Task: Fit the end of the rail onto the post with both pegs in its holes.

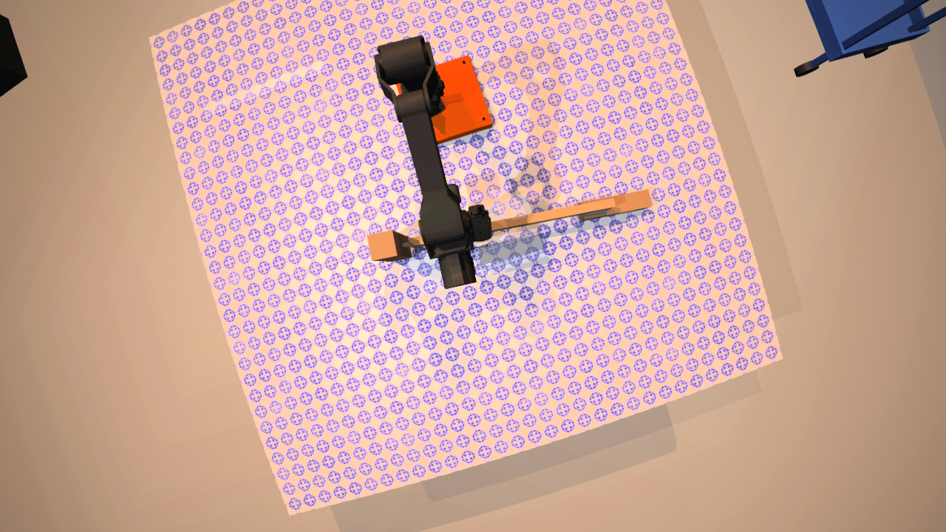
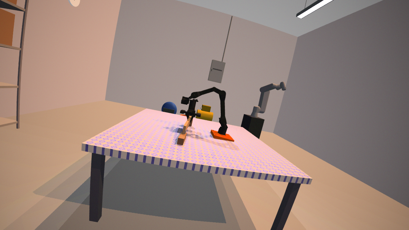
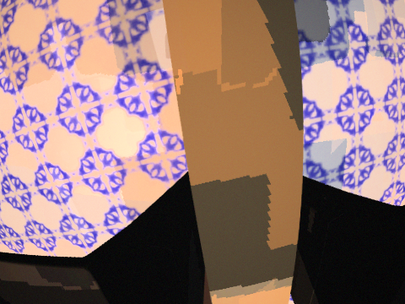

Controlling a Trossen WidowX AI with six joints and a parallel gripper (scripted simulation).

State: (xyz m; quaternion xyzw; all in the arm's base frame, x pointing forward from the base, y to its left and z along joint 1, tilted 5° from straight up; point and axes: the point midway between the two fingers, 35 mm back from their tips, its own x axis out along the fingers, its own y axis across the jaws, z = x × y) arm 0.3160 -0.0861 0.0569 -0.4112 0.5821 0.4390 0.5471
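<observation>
The gripper [image 1: 441,250] pinched the rail [image 1: 562,215] near its left end at frame centre in the top view, the black arm [image 1: 423,151] hiding the fingers. The rail ran right across the worktop [image 1: 330,397]. The post [image 1: 384,246] stood at its left; pegs and holes were hidden.

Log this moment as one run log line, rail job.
gripper: shut on rail near post end | post: rail end at it, seating hidden by arm | far end: at footboard block | release: not yet
</observation>
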